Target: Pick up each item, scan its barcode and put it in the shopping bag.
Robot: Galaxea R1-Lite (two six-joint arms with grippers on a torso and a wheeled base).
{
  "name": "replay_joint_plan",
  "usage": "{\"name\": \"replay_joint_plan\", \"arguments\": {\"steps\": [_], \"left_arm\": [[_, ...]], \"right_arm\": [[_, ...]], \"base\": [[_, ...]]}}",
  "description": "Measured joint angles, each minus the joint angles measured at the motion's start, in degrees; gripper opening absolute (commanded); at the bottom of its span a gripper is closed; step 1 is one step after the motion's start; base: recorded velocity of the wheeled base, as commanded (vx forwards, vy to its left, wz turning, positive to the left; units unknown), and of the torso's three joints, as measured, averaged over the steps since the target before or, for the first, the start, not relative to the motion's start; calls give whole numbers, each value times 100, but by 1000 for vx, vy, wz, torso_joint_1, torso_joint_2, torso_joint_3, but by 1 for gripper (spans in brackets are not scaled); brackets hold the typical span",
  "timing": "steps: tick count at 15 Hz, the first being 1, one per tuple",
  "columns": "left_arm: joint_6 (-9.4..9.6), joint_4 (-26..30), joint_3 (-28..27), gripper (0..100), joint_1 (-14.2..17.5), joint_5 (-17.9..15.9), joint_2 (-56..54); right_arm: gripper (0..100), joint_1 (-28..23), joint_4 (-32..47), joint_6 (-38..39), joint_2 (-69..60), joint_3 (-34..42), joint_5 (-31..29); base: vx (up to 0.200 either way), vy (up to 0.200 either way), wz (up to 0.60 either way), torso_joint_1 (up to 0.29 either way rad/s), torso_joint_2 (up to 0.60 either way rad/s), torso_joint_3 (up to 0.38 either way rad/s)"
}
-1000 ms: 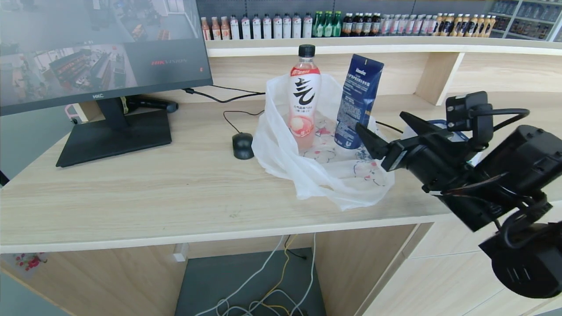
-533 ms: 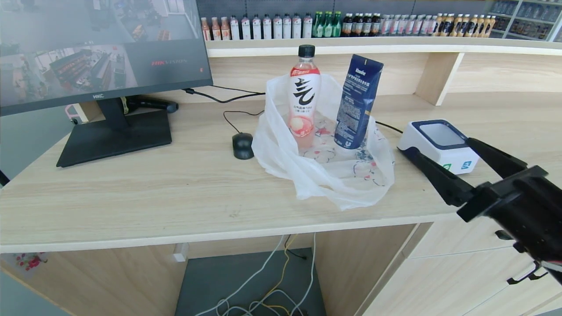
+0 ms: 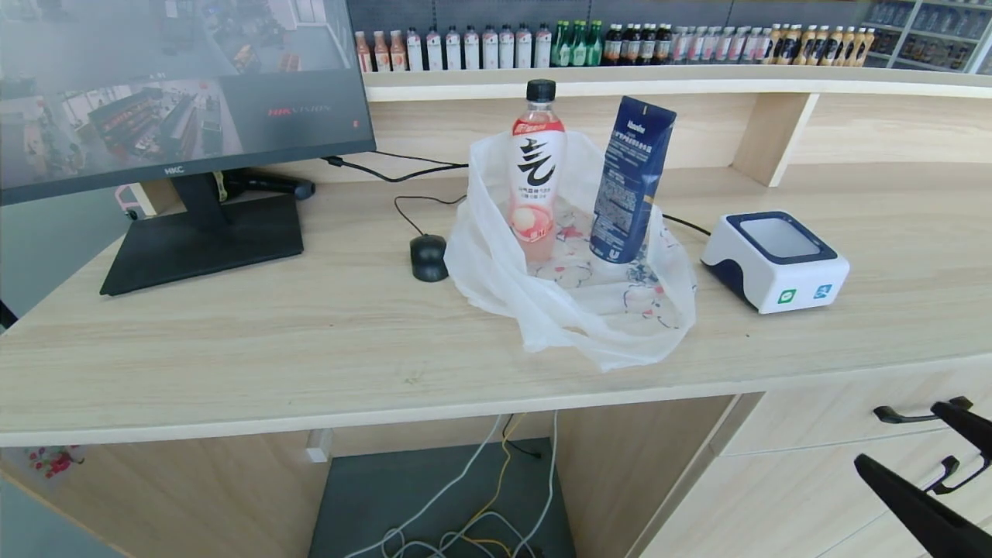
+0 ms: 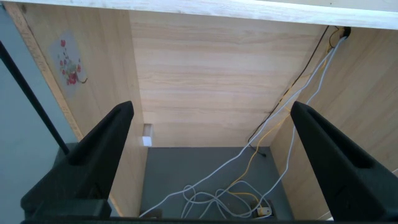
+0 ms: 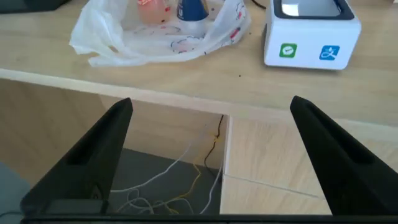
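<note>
A pink-labelled bottle and a blue pouch stand upright inside the open white shopping bag on the wooden counter. The white and blue barcode scanner sits to the bag's right. My right gripper is open and empty, low at the front right, below the counter's edge and in front of the drawers. Its wrist view shows the bag and scanner above the open right gripper. My left gripper is open and empty, facing the space under the counter.
A monitor on a black stand fills the counter's left, with a mouse beside the bag. Loose cables lie under the counter. Drawer handles are close to my right gripper. A raised shelf runs along the back.
My right arm has pulled back from beside the bag, past the scanner, and dropped below the counter's front edge. Bottle, pouch and bag have stayed put.
</note>
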Motion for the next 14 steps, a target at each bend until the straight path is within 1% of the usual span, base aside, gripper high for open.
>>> {"name": "replay_joint_plan", "arguments": {"steps": [4,6,7,10,14], "left_arm": [[0,0,0,100,0,0,0],[-5,0,0,100,0,0,0],[-5,0,0,100,0,0,0],[-5,0,0,100,0,0,0],[-2,0,0,100,0,0,0]], "right_arm": [[100,17,3324,-143,-2542,11,27],[100,1,4675,-244,-3586,-5,85],[100,-85,4904,-247,-3962,-24,107],[100,-695,4965,2,-4428,-22,143],[100,-884,4973,104,-4457,11,150]], "base": [[0,0,0,0,0,0],[0,0,0,0,0,0],[0,0,0,0,0,0],[0,0,0,0,0,0],[0,0,0,0,0,0]]}}
